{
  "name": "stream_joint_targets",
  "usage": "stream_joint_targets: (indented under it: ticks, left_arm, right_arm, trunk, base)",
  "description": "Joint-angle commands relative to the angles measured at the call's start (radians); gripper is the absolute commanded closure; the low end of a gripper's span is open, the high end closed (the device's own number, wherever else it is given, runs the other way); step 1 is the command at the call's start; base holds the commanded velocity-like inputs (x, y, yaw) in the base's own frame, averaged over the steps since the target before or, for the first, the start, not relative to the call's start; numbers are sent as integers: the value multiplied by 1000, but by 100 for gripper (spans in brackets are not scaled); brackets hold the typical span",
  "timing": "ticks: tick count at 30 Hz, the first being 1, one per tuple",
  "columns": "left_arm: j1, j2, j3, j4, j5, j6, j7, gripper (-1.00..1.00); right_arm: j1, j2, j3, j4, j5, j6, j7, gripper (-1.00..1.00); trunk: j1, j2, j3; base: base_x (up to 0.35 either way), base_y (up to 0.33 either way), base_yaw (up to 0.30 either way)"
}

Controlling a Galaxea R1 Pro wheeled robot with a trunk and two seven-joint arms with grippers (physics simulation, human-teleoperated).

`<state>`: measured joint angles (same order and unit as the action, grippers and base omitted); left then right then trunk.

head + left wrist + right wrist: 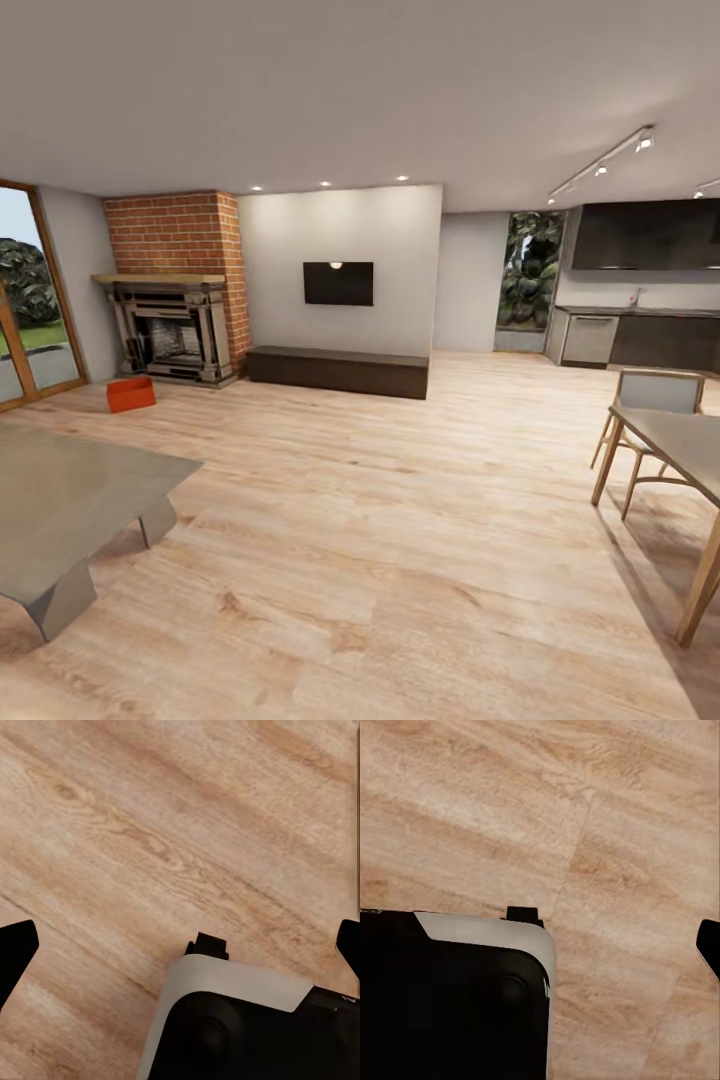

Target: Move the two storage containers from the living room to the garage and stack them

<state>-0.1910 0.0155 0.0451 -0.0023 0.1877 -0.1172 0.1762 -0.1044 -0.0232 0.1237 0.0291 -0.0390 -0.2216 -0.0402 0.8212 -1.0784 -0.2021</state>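
One bin (131,394) on wood floor (400,520) just beside fireplace (172,335), far from both grippers; left fingers (15,952) spread wide over bare planks; right jaws' state unclear

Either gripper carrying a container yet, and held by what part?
Nothing is held. Both wrist views show widely spread fingers over bare wood-plank floor. One orange-red storage container sits on the floor by the brick fireplace.
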Motion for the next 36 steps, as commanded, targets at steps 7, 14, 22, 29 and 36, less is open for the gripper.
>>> stream_joint_targets:
  ticks: [7,14,22,29,36]
  left_arm:
    - [-1,0,4,1,4,-4,0,-100]
    - [-1,0,4,1,4,-4,0,-100]
    - [-1,0,4,1,4,-4,0,-100]
    - [-1,0,4,1,4,-4,0,-100]
    - [-1,0,4,1,4,-4,0,-100]
  right_arm:
    - [-1,0,8,3,-4,-5,-3,-100]
    - [-1,0,8,3,-4,-5,-3,-100]
    - [-1,0,8,3,-4,-5,-3,-100]
    - [-1,0,8,3,-4,-5,-3,-100]
    - [-1,0,8,3,-4,-5,-3,-100]
  trunk:
    - [1,-1,-1]
    - [1,-1,-1]
    - [1,-1,-1]
    - [1,-1,-1]
    - [1,-1,-1]
  base:
    - [326,0,0]
    - [326,0,0]
    - [326,0,0]
    - [326,0,0]
    - [326,0,0]
